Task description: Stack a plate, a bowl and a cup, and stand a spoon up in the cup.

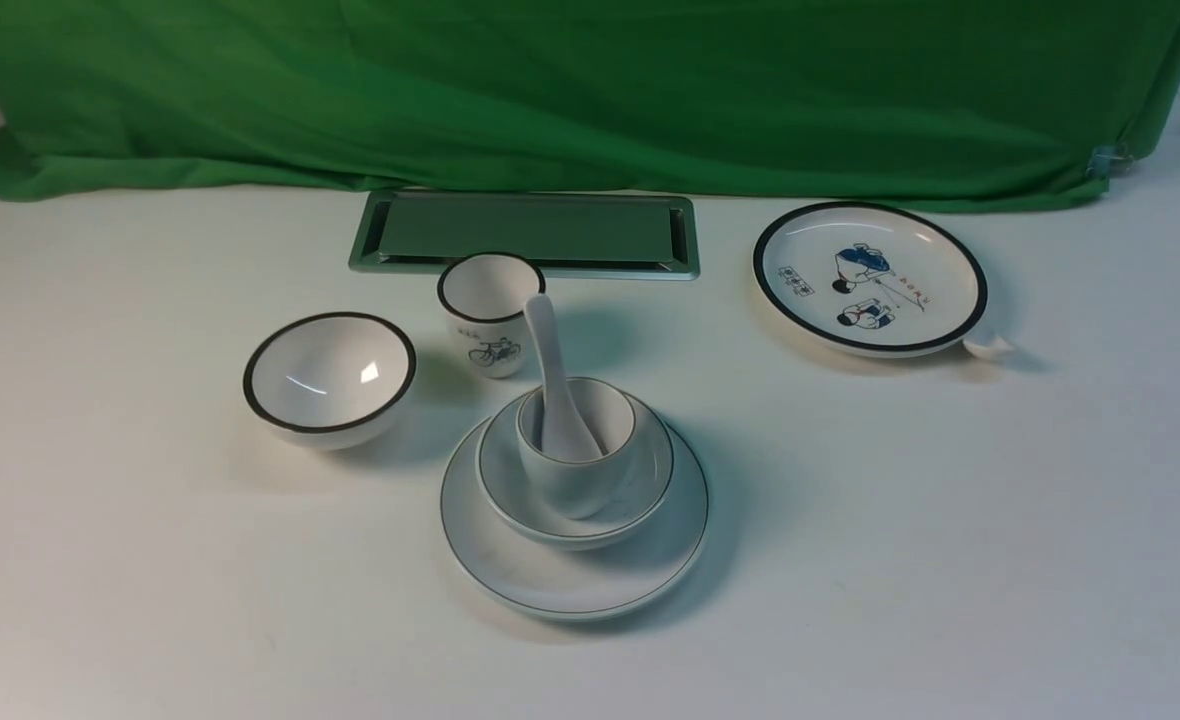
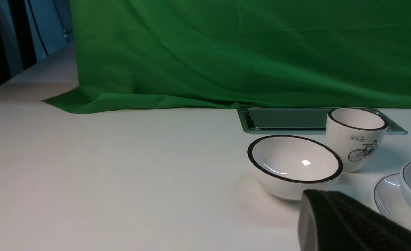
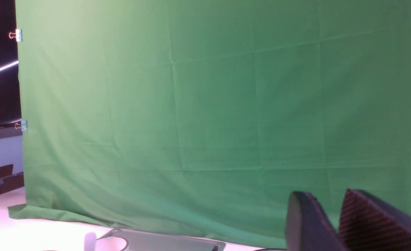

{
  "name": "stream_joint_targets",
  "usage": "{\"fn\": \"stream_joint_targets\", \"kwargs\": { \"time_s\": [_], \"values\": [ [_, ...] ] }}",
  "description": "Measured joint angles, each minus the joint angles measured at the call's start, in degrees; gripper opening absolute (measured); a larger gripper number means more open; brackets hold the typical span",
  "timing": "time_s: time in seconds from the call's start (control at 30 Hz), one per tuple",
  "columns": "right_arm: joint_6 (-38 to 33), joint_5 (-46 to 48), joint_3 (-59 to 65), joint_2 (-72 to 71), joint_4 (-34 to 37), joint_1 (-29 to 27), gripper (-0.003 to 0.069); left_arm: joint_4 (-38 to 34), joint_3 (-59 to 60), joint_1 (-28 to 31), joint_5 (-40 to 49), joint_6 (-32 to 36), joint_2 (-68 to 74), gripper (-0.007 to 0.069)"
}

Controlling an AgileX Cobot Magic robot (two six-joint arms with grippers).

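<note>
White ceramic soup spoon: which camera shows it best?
Front view: the glossy white ceramic soup spoon stands whole in the small plain white cup. Right wrist view catches only its handle tip; left wrist view misses it.

Two plates (image 1: 510,560) (image 1: 870,278), two bowls (image 1: 640,490) (image 1: 328,378), two cups (image 1: 575,480) (image 1: 490,312), two spoons (image 1: 553,385) (image 1: 990,346), one metal tray (image 1: 525,232).

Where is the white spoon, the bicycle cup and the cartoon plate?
glossy white ceramic spoon (image 1: 546,345), front view, handle.
black-rimmed bicycle cup (image 1: 493,345), front view, outer wall.
black-rimmed cartoon plate (image 1: 950,262), front view, bare rim area.
</note>
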Motion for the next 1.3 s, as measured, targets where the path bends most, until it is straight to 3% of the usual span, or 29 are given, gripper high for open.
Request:
{"fn": "stream_joint_targets", "kwargs": {
  "time_s": [0.27, 0.4, 0.57, 0.73, 1.3],
  "values": [
    [-0.1, 0.0, 0.0, 0.0, 0.0, 0.0, 0.0219, 0.0, 0.0, 0.0, 0.0, 1.22, 0.0, 0.0003],
    [-5.3, 4.0, 0.0, -0.31, 0.0, -0.66, 0.0232, 0.0, 0.0, 0.0, -0.06, 1.53, 0.0, 0.0003],
    [-11.74, 17.95, 3.23, -1.35, 0.0, -9.56, 0.0235, 0.0, 0.0, 0.0, -0.2, 1.72, 0.0, 0.0003],
    [-9.15, 26.29, 9.84, -1.89, -0.36, -17.15, 0.0235, 0.29, 0.04, 0.0, -0.45, 1.73, 0.0, 0.0003],
    [-7.69, 27.02, 9.97, -1.92, -1.16, -17.96, 0.0238, 0.51, 0.04, 0.0, -0.45, 1.85, 0.0, 0.0003]
  ]
}}
